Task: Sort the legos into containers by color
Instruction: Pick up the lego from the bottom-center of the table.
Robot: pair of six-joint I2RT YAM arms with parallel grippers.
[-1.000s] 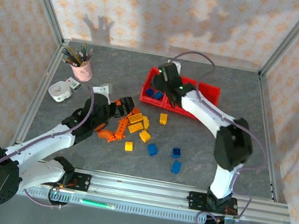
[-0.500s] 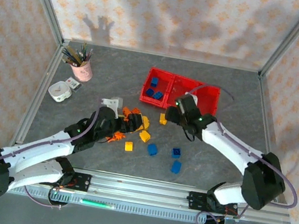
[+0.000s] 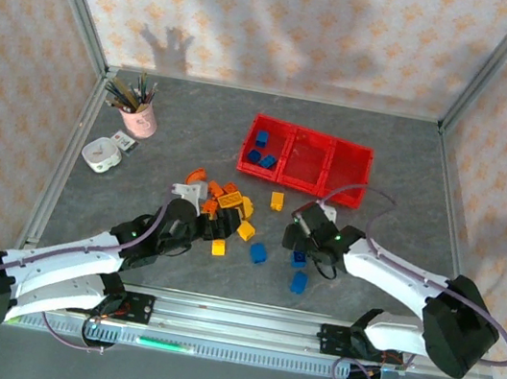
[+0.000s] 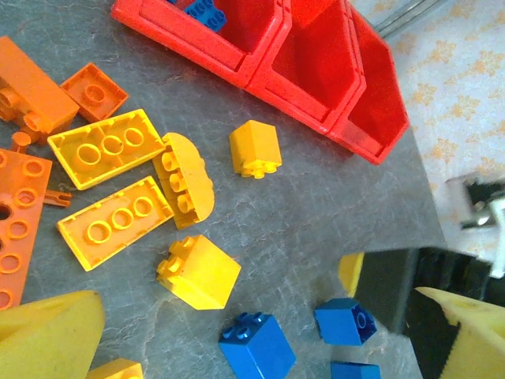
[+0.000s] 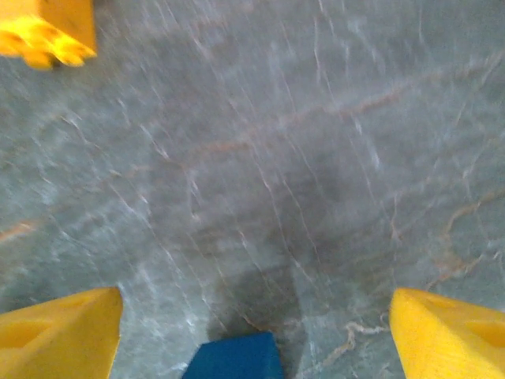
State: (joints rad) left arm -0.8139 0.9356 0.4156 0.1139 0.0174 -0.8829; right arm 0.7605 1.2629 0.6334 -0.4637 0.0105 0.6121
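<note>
The red containers [image 3: 308,168] stand at the back with a few blue legos [image 3: 260,150] in the left bin; their row also shows in the left wrist view [image 4: 316,71]. Orange and yellow legos [image 3: 218,195] lie in a pile, with blue ones [image 3: 258,253] nearer the front. My left gripper [image 3: 216,227] hangs open over a yellow cube [image 4: 201,272] and a blue cube [image 4: 256,347], holding nothing [image 4: 260,294]. My right gripper [image 3: 300,240] is open just above the table [image 5: 256,294], a blue lego [image 5: 233,359] low between its fingers, untouched.
A pink cup of pencils [image 3: 139,117] and a small white round object [image 3: 101,154] stand at the far left. A lone yellow lego [image 3: 277,200] lies in front of the bins. Another blue lego [image 3: 298,282] lies near the front rail. Metal frame posts border the table.
My right arm has swung back from the bins to the blue legos near the front, its jaws now closing. My left arm has slid right, over the pile's near edge.
</note>
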